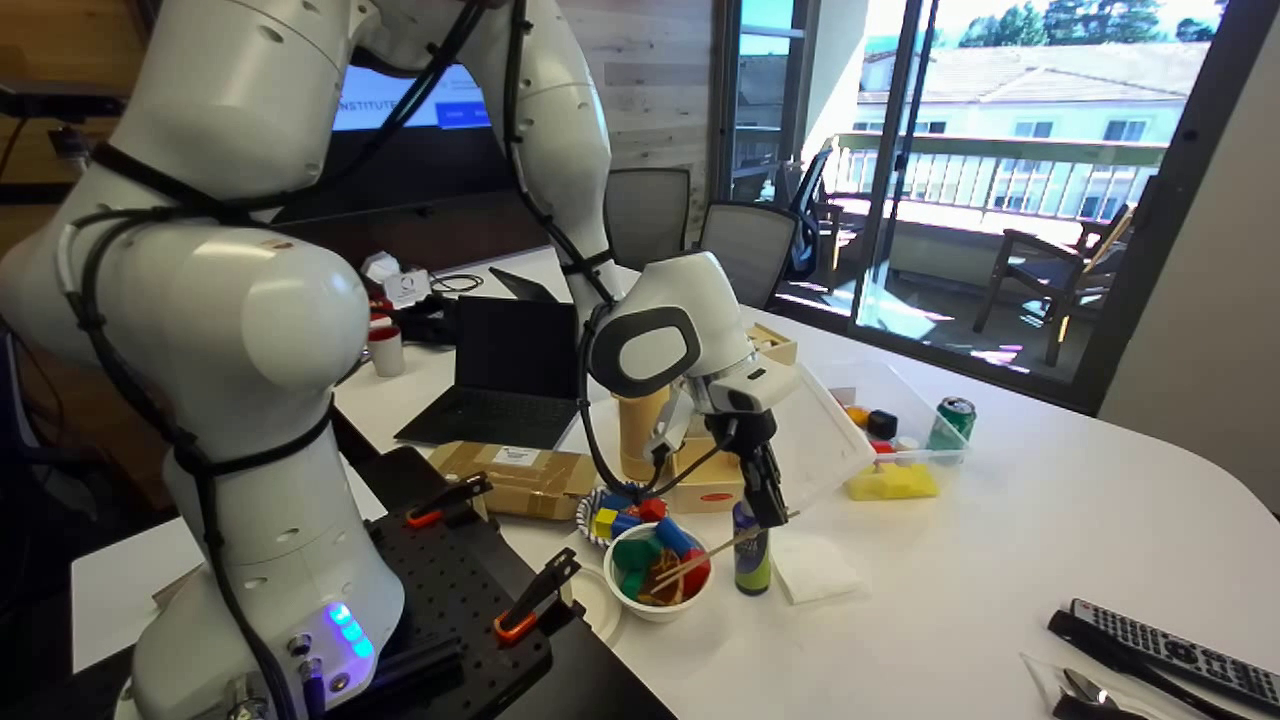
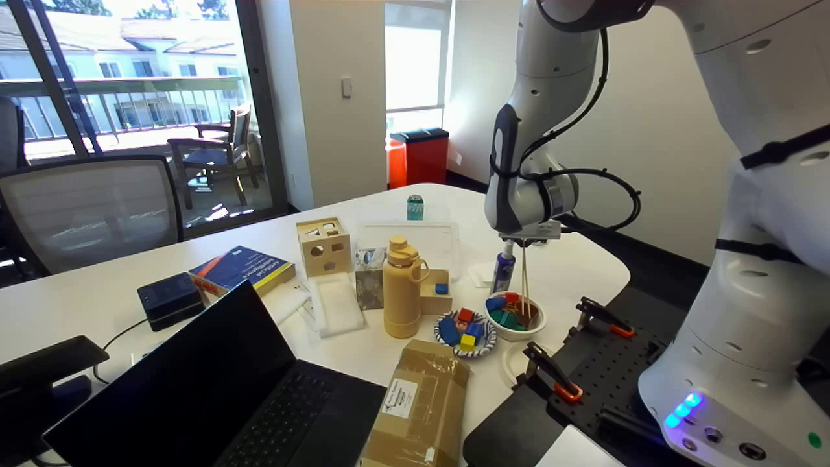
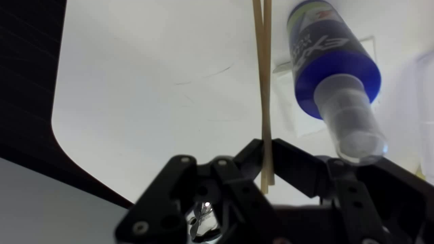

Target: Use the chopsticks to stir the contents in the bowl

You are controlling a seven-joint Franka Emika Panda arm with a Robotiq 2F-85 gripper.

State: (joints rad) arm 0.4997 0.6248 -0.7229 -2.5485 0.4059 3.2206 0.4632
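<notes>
My gripper (image 1: 770, 516) is shut on the chopsticks (image 1: 722, 547), two thin pale sticks, near their upper ends. In the wrist view the fingertips (image 3: 268, 147) pinch both sticks (image 3: 265, 84), which cross slightly. The bowl (image 1: 655, 612) has a white rim and wall and holds green, blue, red and brownish pieces. It also shows in an exterior view (image 2: 519, 335). The sticks slant from the gripper down into the bowl, and their lower ends are among the pieces on its red-brown side. Contact with the pieces cannot be told. The bowl is out of the wrist view.
A blue spray bottle (image 3: 334, 64) stands upright close beside the gripper. A striped bowl (image 2: 485, 350) with colored blocks neighbors the task's bowl. A yellow thermos (image 2: 402, 295), a cardboard parcel (image 1: 515, 480), a white napkin (image 1: 818, 570) and black clamps (image 1: 540, 590) are around.
</notes>
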